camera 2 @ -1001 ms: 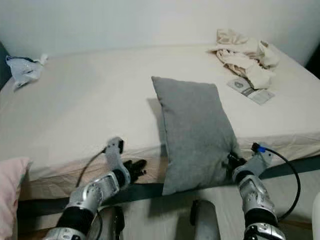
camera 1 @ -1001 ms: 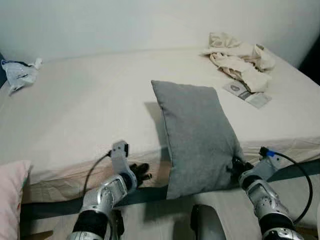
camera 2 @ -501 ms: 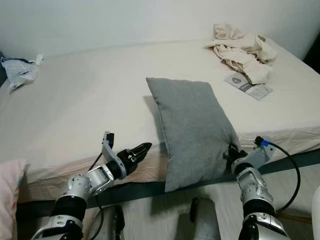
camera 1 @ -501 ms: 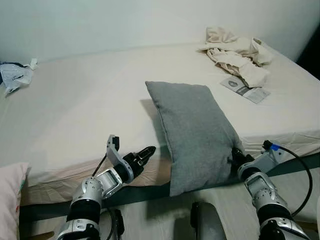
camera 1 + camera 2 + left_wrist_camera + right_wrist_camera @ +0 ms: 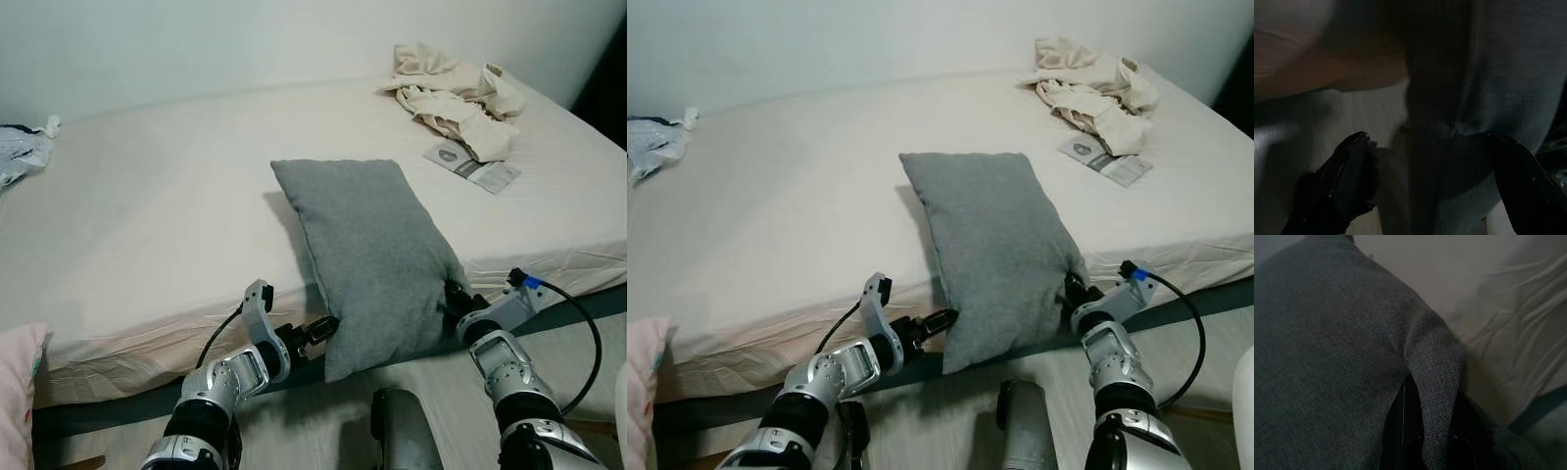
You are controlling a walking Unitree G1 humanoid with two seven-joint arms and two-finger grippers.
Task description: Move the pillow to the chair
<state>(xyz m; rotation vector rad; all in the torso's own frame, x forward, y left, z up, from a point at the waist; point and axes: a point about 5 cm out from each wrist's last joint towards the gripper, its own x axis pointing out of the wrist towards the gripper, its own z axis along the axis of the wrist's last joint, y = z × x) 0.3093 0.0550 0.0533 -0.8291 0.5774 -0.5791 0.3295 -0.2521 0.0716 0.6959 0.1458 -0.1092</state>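
Two end effectors, right end effector (image 5: 1070, 292) tips buried in pillow (image 5: 367, 255)

The right end effector (image 5: 453, 297) fingertips are hidden behind the gray pillow (image 5: 370, 255), and a pink cushion (image 5: 18, 392) is cut off at the frame edge.

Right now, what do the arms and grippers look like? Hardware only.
Both arms are silver segmented metal with black joint bands. Left gripper and right gripper have long black fingers. A black cable loops off each wrist; the right one ends in a blue connector.
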